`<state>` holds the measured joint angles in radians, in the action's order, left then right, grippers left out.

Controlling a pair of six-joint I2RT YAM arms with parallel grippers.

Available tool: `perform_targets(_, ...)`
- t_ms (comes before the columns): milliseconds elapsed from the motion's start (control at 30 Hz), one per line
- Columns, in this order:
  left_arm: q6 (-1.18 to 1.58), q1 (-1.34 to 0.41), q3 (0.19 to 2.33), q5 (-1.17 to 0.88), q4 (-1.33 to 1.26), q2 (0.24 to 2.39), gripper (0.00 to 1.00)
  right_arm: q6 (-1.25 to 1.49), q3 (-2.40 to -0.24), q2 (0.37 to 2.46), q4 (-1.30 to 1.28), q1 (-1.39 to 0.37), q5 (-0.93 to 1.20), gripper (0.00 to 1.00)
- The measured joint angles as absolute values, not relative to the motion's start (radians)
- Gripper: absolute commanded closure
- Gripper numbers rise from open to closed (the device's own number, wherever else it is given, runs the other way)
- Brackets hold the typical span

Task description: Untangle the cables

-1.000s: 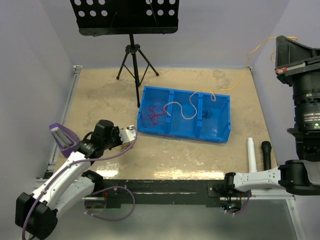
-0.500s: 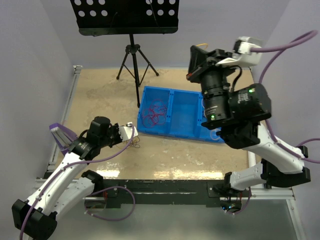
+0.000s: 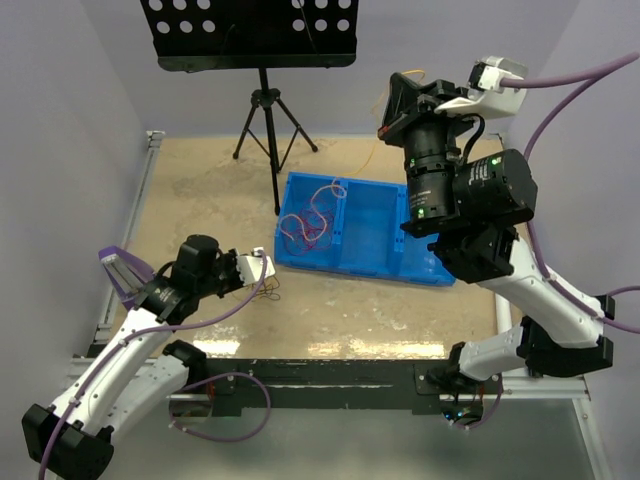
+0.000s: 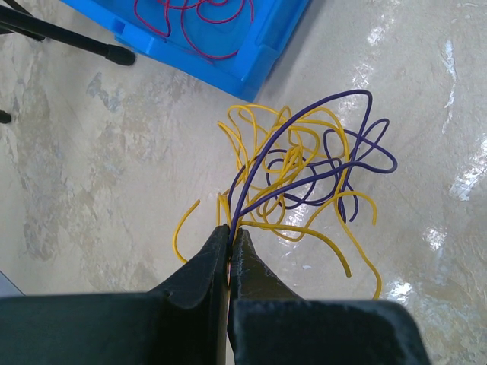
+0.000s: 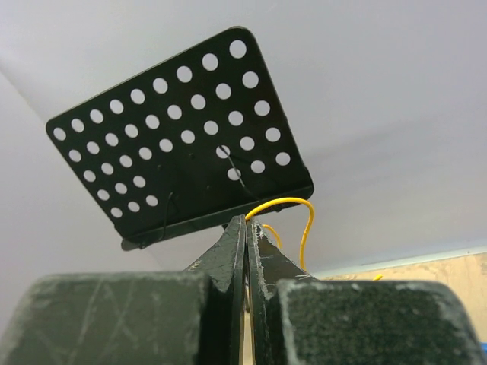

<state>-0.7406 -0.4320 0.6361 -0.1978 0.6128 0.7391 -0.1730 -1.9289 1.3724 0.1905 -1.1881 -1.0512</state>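
Note:
My left gripper [image 3: 264, 268] [image 4: 230, 228] is low over the table, left of the blue bin [image 3: 370, 262]. It is shut on a purple wire [image 4: 304, 125] that runs into a loose yellow and purple tangle [image 4: 293, 179] hanging over the table. My right gripper [image 3: 398, 102] [image 5: 247, 220] is raised high above the bin's back edge, shut on a thin yellow-orange wire [image 5: 293, 204]. That wire drops as a faint line [image 3: 372, 152] to pale orange loops [image 3: 322, 195] in the bin's left compartment. Red wires [image 3: 303, 228] [image 4: 199, 9] lie curled in that same compartment.
A black music stand [image 3: 250, 30] [image 5: 179, 137] on a tripod [image 3: 268, 130] stands behind the bin; one tripod foot [image 4: 118, 53] rests near the bin's corner [image 4: 255, 65]. The raised right arm [image 3: 480, 215] hides the bin's right end.
My right arm has swung across from the right to high above the bin, pulling the orange wire out of the middle and right compartments. My left gripper shifted slightly with its tangle.

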Motion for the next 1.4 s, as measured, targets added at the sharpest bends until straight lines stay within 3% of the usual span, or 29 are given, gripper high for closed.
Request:
perform_targets(1067,-0.741,-0.432,0.636,-0.206,0.620,0.728,1.00,0.080,-1.713,1.420,0.110,-0.861,-0.825,1.00)
perform_targets(1400,-0.723,-0.432,0.641,-0.221,0.625,0.725,1.00,0.230,-1.438,1.410,0.097,-0.836,-0.796,1.00)
